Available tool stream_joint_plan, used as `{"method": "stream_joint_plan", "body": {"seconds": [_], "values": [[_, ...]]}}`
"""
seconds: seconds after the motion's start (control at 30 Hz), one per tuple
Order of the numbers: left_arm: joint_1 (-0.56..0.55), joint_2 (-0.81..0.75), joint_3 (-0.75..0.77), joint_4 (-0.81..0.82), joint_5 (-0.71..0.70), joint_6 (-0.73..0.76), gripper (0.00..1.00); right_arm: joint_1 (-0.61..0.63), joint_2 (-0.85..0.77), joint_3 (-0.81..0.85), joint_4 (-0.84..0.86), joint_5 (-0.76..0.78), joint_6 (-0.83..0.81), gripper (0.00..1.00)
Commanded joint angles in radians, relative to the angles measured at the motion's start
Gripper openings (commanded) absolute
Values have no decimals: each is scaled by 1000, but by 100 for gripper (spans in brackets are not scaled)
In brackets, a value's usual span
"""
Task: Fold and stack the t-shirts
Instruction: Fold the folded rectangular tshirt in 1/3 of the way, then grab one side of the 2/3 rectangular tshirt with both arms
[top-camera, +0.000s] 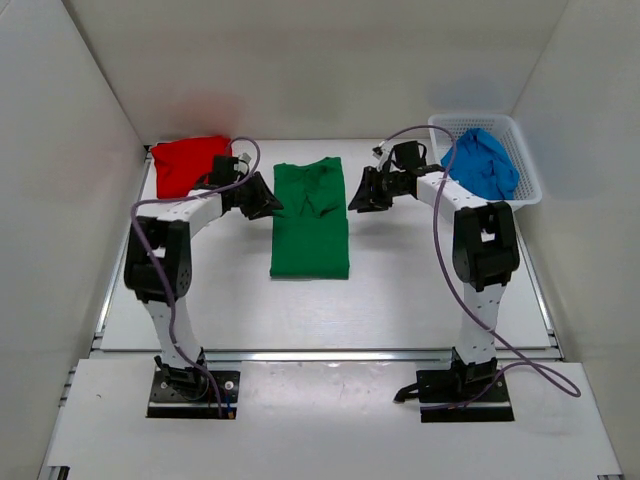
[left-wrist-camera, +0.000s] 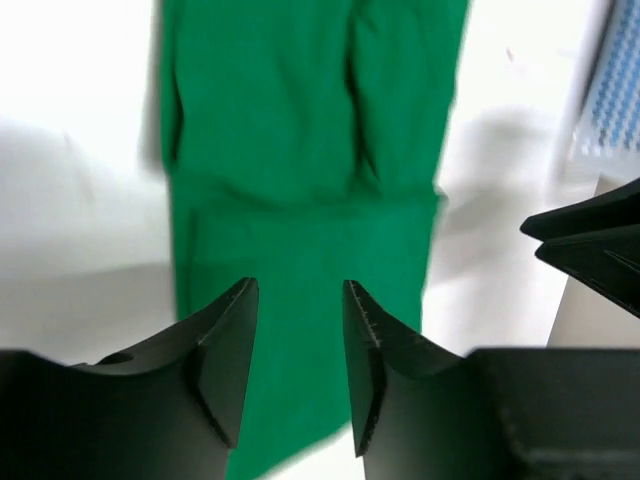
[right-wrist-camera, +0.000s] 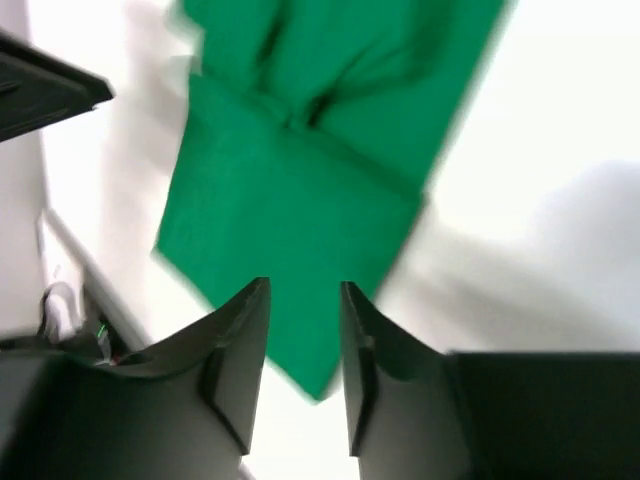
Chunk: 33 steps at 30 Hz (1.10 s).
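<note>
A green t-shirt (top-camera: 310, 220) lies flat mid-table, folded into a long narrow strip. It also shows under the fingers in both wrist views (left-wrist-camera: 300, 150) (right-wrist-camera: 300, 200). My left gripper (top-camera: 268, 200) (left-wrist-camera: 298, 290) hovers at the shirt's left edge, jaws open with nothing between them. Opposite it, at the shirt's right edge, my right gripper (top-camera: 355, 196) (right-wrist-camera: 305, 290) is open and empty too. A red t-shirt (top-camera: 190, 163) lies folded at the back left. A blue t-shirt (top-camera: 482, 165) sits crumpled in the basket.
The white lattice basket (top-camera: 530, 150) stands at the back right corner. White walls close in the table on the left, back and right. Each arm's cable loops over its elbow.
</note>
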Motion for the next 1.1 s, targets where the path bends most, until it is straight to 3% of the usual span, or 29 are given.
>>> {"method": "stream_joint_plan", "body": {"seconds": [0.0,0.13,0.23,0.43,0.53,0.7,0.8,0.87,0.93,1.07], "values": [[24,96,103,19,71,6,51,-31,67,124,-82,47,-44,37],[31,40,-17,66,73,3,50,-27,-14,-11,-23,72,-20,38],[25,-110,-257,118,44,-5,52,-2,-126,-265,69,81,18,37],[-31,-270,-531,250,-8,-92,57,59,-266,-569,295,66,190,45],[-82,-251,-603,320,-47,-145,58,96,-252,-612,388,53,270,47],[-122,-198,-584,341,-39,-177,56,163,-206,-608,448,130,360,47],[-136,-243,-633,347,-72,-209,45,179,-194,-641,511,150,400,37],[-136,-308,-670,353,-99,-221,14,188,-206,-672,516,142,416,15],[-134,-371,-745,353,-114,-237,0,200,-235,-713,523,150,428,0],[-163,-523,-842,243,-114,-198,0,232,-365,-863,501,162,411,0]]}}
